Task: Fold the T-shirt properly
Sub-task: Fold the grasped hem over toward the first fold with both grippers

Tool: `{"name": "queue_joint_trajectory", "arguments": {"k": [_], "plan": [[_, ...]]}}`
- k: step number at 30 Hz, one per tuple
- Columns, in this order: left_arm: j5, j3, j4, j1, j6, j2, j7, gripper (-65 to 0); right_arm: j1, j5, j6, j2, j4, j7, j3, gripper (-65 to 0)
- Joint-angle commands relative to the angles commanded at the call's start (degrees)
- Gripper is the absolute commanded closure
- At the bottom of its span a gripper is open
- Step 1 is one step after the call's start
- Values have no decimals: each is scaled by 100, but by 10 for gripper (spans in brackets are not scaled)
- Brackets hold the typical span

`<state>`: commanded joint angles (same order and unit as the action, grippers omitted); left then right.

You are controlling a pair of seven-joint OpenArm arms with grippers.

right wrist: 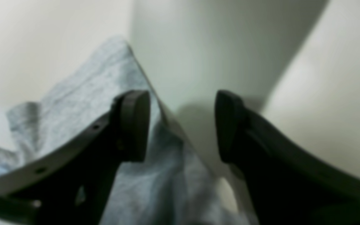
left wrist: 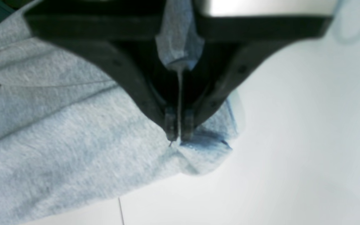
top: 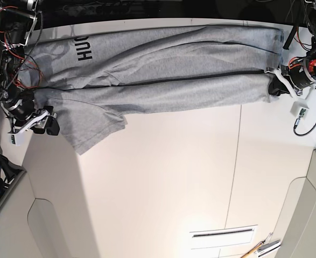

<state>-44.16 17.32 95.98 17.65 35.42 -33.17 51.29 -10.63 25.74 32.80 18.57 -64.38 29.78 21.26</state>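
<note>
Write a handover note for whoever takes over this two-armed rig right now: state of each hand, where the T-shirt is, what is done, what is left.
Left hand: shut on the T-shirt, pinching an edge.
Right hand: open, jaws apart over the shirt's edge, gripping nothing.
T-shirt: stretched lengthwise across the far side of the white table, one long fold laid, a sleeve sticking out toward the near side.
Left: tuck the sleeve, fold crosswise into a compact stack.
</note>
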Motion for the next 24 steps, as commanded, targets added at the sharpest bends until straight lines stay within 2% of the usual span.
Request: {"name": "queue_joint_trajectory", "arguments": {"k": [6,12,14,17,18,22,24], "plan": [[-22,0,0,-2,0,2,-11,0,-46,-2,-2,-35,149,0,-868,-330],[-20,0,0,0,0,0,-26,0,-46,-28,2,-284,144,-2,-911,-319],[-22,0,0,-2,0,0,-28,0,-46,-31,2,-337,138,-2,-911,-233],[-22,0,0,-2,-2,0,-39,0,-48,-28,2,-337,81,-4,-911,-43],[-22,0,0,-2,0,0,-50,0,-46,-28,2,-334,20,-4,-911,0],[-20,0,2,-2,0,-2,-155,0,-37,-26,22,-332,-494,42,-881,0],[-20,0,13,-2,0,-4,-173,0,-11,-22,20,-334,-916,295,-822,0]]}}
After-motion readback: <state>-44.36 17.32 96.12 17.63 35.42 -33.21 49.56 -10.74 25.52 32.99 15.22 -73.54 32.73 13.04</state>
